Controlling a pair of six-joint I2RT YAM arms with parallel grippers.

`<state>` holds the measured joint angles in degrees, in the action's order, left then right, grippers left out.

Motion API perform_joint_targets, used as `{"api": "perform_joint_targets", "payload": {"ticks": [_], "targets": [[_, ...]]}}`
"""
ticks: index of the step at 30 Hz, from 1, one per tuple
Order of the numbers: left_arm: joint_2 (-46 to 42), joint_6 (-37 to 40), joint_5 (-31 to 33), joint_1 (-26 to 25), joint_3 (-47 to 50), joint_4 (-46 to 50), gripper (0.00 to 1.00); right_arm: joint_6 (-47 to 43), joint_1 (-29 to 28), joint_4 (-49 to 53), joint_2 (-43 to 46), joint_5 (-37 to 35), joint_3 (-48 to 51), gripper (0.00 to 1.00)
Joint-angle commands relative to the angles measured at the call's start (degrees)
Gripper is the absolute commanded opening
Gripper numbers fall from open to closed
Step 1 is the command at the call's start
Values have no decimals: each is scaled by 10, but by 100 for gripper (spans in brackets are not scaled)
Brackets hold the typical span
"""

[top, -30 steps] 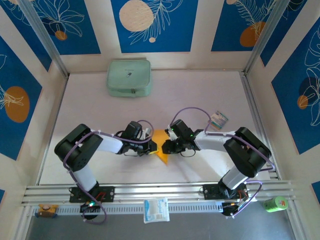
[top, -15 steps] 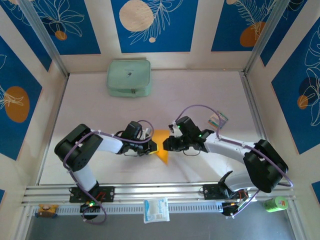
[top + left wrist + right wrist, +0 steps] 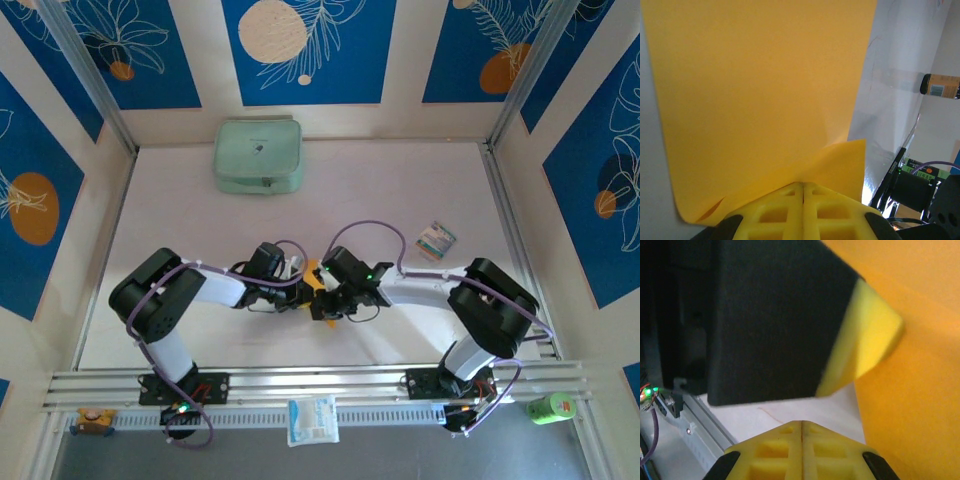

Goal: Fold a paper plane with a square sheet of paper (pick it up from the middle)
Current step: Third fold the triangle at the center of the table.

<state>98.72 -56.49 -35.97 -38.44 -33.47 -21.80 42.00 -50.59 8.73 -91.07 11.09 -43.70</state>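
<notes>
Orange-yellow sheet of paper (image 3: pixel 765 75) fans out ahead of my left gripper (image 3: pixel 803 186), which pinches its near edge, jaws tight. My right gripper (image 3: pixel 802 425) is squeezed closed on nothing I can see, the sheet just to its right, white table (image 3: pixel 790 412) beneath.

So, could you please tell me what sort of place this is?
Probably an enclosed robot test cell: white table walled by blue leaf-print panels, an aluminium rail along the near edge, left arm and right arm bolted there.
</notes>
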Motion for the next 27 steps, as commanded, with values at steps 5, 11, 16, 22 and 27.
{"api": "perform_joint_targets", "payload": {"ticks": [5, 11, 16, 22, 27], "targets": [[13, 15, 18, -3, 2, 40, 0, -6, 0, 28, -29, -14, -6, 7], [16, 16, 18, -3, 2, 41, 0, 1, 7, 10, -14, 1, 26, 7], [18, 16, 19, -3, 2, 40, 0, 7, 15, -5, 2, 11, 48, 7], [19, 16, 19, -2, 0, 45, 0, 14, 29, -31, 13, 35, 75, 8], [18, 16, 20, -3, 0, 46, 0, 24, 33, -54, 20, 57, 101, 8]]}}
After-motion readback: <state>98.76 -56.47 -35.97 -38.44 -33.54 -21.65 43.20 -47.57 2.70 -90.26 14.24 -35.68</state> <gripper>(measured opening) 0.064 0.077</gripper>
